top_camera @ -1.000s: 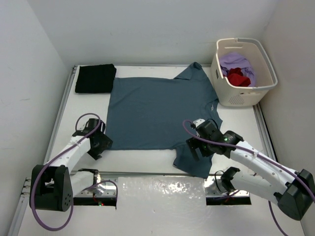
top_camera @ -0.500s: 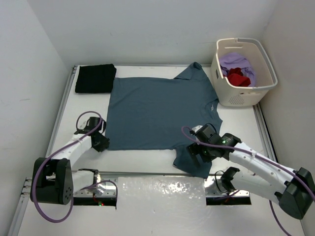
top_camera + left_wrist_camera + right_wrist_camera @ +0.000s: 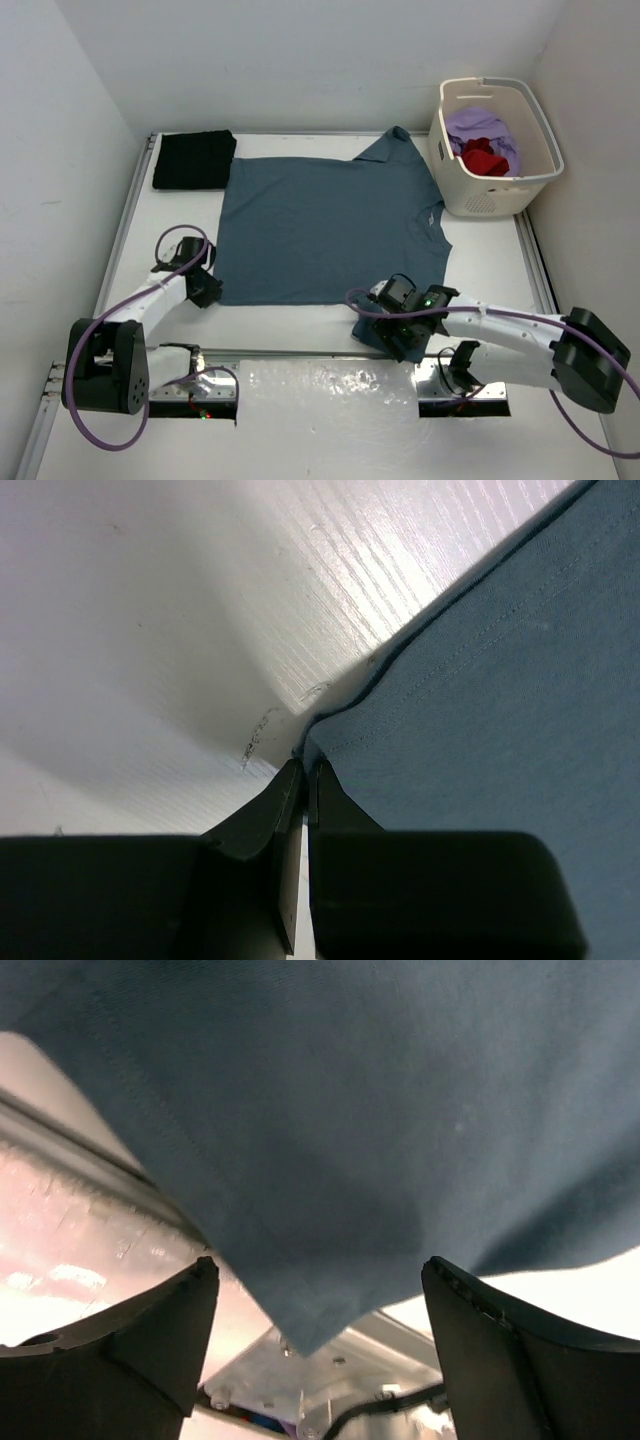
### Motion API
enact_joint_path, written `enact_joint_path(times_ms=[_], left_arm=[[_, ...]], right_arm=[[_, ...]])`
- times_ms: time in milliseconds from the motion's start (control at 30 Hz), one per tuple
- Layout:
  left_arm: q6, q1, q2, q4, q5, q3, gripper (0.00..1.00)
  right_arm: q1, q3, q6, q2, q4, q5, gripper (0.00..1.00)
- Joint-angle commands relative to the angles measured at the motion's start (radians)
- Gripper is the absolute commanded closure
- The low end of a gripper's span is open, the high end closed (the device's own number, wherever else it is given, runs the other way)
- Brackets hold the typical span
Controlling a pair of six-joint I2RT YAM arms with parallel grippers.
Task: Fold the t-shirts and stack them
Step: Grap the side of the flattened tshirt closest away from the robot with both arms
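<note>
Left gripper (image 3: 303,772) is pinched closed on the very tip of the teal-blue shirt (image 3: 320,225), at its near-left hem corner; with so little cloth in the bite, it may slip out on lifting. Right gripper (image 3: 318,1305) stands open astride the near-right sleeve (image 3: 330,1190), gripping nothing; closing off-centre could miss it, and an uneven pull would skew the shirt, which lies spread flat mid-table
</note>
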Motion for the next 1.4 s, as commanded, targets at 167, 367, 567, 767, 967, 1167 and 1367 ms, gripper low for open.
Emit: enact_joint_path(times_ms=[167, 367, 567, 767, 967, 1167, 1367], left_arm=[[0.028, 0.002, 0.015, 0.005, -0.035, 0.050, 1.00], [0.034, 0.003, 0.015, -0.006, -0.038, 0.064, 1.00], [0.043, 0.002, 0.011, -0.009, -0.001, 0.085, 1.00], [0.042, 0.003, -0.003, -0.026, 0.022, 0.127, 1.00], [0.030, 0.002, 0.009, -0.023, 0.022, 0.183, 1.00], [0.011, 0.003, 0.076, -0.012, 0.008, 0.286, 1.00], [0.007, 0.003, 0.170, -0.029, -0.030, 0.410, 1.00]], right_arm=[[0.028, -0.053, 0.003, 0.052, 0.104, -0.004, 0.33], [0.034, -0.055, 0.067, 0.093, 0.080, 0.102, 0.68], [0.035, 0.017, 0.063, 0.047, 0.040, 0.160, 0.80], [0.028, 0.143, 0.046, 0.080, -0.017, 0.304, 1.00], [-0.096, 0.246, -0.023, 0.121, 0.005, 0.274, 1.00], [-0.256, 0.385, -0.107, 0.158, 0.043, 0.203, 1.00], [-0.372, 0.536, -0.150, 0.267, 0.008, 0.199, 1.00]])
